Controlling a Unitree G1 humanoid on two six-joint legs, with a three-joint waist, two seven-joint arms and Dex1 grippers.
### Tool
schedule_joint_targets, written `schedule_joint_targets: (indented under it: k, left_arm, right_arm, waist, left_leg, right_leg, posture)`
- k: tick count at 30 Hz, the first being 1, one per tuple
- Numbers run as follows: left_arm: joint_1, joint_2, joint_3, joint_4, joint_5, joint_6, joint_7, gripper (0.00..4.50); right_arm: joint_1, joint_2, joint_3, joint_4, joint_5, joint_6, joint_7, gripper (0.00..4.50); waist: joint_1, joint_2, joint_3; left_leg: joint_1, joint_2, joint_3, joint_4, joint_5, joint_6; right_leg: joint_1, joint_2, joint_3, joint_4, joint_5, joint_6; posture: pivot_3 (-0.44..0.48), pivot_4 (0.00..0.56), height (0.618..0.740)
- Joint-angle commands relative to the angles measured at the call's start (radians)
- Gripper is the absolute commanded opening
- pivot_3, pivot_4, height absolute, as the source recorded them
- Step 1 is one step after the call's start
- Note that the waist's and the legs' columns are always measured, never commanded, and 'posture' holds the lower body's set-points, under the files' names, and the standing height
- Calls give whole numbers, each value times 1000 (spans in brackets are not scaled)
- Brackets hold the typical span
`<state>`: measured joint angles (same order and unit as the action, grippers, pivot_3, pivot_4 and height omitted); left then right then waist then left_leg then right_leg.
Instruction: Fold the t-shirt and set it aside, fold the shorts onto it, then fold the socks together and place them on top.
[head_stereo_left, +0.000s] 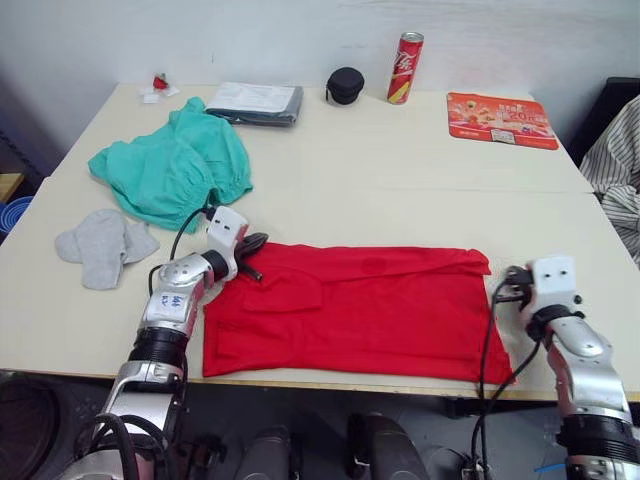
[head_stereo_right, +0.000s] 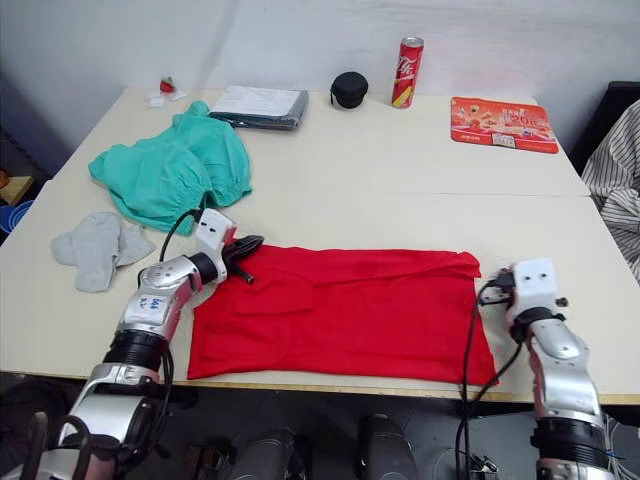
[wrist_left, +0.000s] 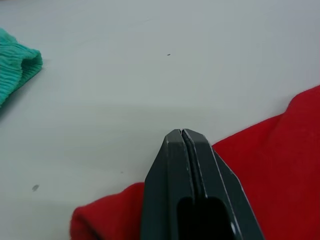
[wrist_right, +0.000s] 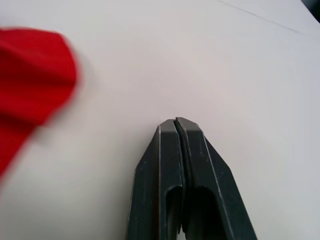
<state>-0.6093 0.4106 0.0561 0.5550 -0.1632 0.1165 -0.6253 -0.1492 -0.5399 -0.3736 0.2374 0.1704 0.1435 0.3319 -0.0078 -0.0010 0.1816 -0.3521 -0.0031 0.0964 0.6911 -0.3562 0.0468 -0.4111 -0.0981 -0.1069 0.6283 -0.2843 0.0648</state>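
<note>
Bright, even light with soft shadows (the t-shirt (wrist_right: 30, 70) edge blurs in the right wrist view).

The t-shirt (head_stereo_left: 350, 315) lies flat along the near edge of the counter (head_stereo_left: 400, 170). Behind its left end lie the shorts (head_stereo_left: 175, 170), and the socks (head_stereo_left: 100, 245) sit left of them, nearer the front. Along the far edge, from left to right, sit a folded packet (head_stereo_left: 258, 103), a small round case (head_stereo_left: 345, 86), an upright can (head_stereo_left: 404, 68) and a flat mat (head_stereo_left: 500, 119).
</note>
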Motion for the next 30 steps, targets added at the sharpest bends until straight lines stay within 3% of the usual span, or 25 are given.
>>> schedule_joint_targets:
  k: [1, 7, 10, 13, 17, 25, 30]
  left_arm:
    - [16, 21, 51, -40, -104, -46, -158, 21]
    - [57, 88, 45, -176, -193, 6, -381, 21]
    - [102, 109, 2, -302, -215, 93, -432, 21]
    - [136, 86, -40, -356, -183, 119, -398, 21]
    - [158, 20, -81, -361, -118, 170, -253, 21]
    - [163, 28, -4, -239, -45, 154, -49, 21]
    - [159, 56, 53, -147, -88, 74, -101, 21]
  right_arm:
    - [-17, -29, -69, -46, 114, -67, 112, 0]
    - [-4, -50, -13, -256, 217, 27, 249, 0]
    - [-2, -58, 104, -369, 201, 114, 281, 0]
    - [-26, -13, 193, -386, 142, 136, 231, 0]
    - [-42, 41, 269, -283, 20, 65, 150, 0]
    - [-28, -11, 145, -66, 10, -15, 118, 0]
    - [-38, -76, 56, 39, 76, -60, 205, 0]
  waist:
    - [-2, 0, 0]
    - [-4, 0, 0]
    - [-2, 0, 0]
    - [3, 0, 0]
    - [10, 0, 0]
    - [6, 0, 0]
    - [-1, 0, 0]
  left_leg:
    - [-1, 0, 0, 0, 0, 0]
    - [-1, 1, -1, -1, 0, 0]
    - [-1, 1, -1, -1, 0, 0]
    - [-1, 1, -2, -1, 0, 0]
    - [-3, 0, -2, -1, 0, 0]
    - [-2, 0, -2, -1, -1, 1]
    - [0, 0, -1, -1, -1, 1]
  right_leg:
    - [0, 0, 0, 0, 0, 0]
    - [-1, 1, 0, 0, 0, 0]
    - [0, 0, 0, 0, 0, 0]
    - [0, 0, -1, 0, 0, 0]
    - [0, 0, -1, -1, 0, 0]
    - [0, -1, -1, -1, 0, 0]
    - [1, -1, 0, -2, 0, 0]
  posture:
    - [0, 150, 740]
    - [0, 150, 740]
    - [0, 150, 740]
    - [0, 150, 740]
    - [0, 150, 740]
    - [0, 150, 740]
    - [0, 150, 740]
